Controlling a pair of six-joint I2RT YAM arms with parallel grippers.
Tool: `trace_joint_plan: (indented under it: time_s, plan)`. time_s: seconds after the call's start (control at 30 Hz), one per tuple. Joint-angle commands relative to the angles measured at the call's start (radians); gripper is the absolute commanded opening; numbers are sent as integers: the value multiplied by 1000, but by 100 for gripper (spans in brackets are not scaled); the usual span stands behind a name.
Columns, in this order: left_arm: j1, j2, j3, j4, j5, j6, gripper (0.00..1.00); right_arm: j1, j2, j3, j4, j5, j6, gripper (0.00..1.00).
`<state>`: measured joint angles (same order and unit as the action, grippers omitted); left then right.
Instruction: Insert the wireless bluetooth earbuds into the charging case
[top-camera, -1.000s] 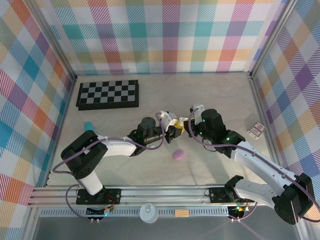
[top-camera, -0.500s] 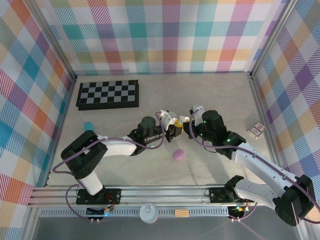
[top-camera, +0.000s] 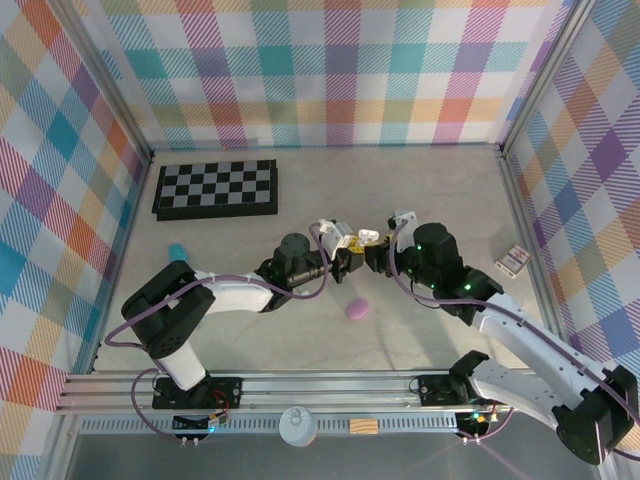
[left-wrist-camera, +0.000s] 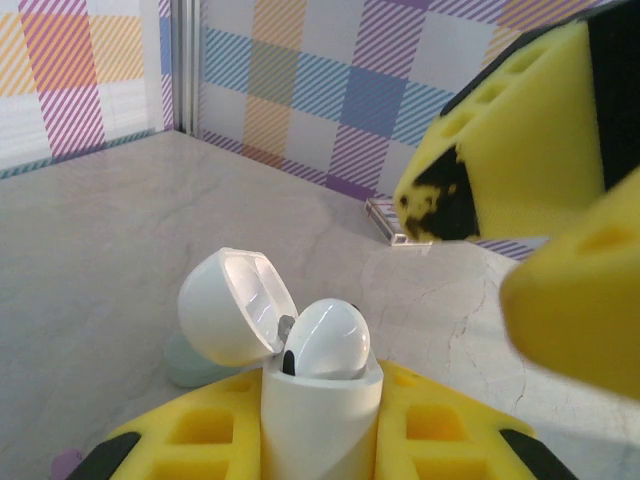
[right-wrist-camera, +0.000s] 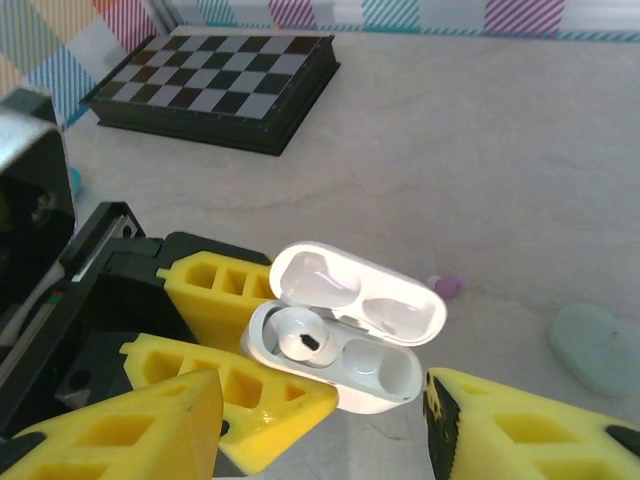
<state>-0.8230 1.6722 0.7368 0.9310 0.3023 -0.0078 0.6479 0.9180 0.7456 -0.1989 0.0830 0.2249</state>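
Note:
My left gripper (top-camera: 346, 260) is shut on the white charging case (right-wrist-camera: 345, 350), which it holds upright with the lid flipped open. One white earbud (right-wrist-camera: 300, 340) sits in the case's left socket, and the socket beside it is empty. In the left wrist view the same earbud (left-wrist-camera: 325, 338) stands out of the case (left-wrist-camera: 320, 410) between my yellow fingers (left-wrist-camera: 200, 440). My right gripper (top-camera: 373, 247) is open just right of the case, with nothing between its fingers (right-wrist-camera: 530, 430). A tiny purple earbud (right-wrist-camera: 447, 286) lies on the table behind the case.
A purple pebble-shaped case (top-camera: 356, 308) lies on the table below the grippers. A pale mint pebble-shaped thing (right-wrist-camera: 600, 345) rests nearby. A chessboard (top-camera: 215, 187) is at the back left, a teal cylinder (top-camera: 177, 250) at the left, and a small box (top-camera: 513, 262) at the right wall.
My right gripper has opened and drawn back a little to the right, leaving the white earbud in the case. The left gripper has kept still with the case.

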Motion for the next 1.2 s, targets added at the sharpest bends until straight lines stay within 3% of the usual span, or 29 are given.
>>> trace_joint_plan:
  time_s: [0.0,0.27,0.47,0.57,0.8,1.17]
  plan:
    - [10,-29,-31,99,29,17,0,-19,-51,-22,23,28,42,58]
    - [66,-90,-94,158,114,54,0,-254,-118,-59,-29,-125,251,61]
    - [106,-187,-161,150,176,105,0,-424,23,-13,-267,-207,268,61]
    - [121,-226,-192,159,218,123,0,-437,143,25,-365,-181,250,61]
    - [136,-275,-238,217,247,128,0,-443,386,25,-350,-268,249,61]
    - [145,-280,-252,221,251,129,0,-442,497,-7,-278,-289,230,55]
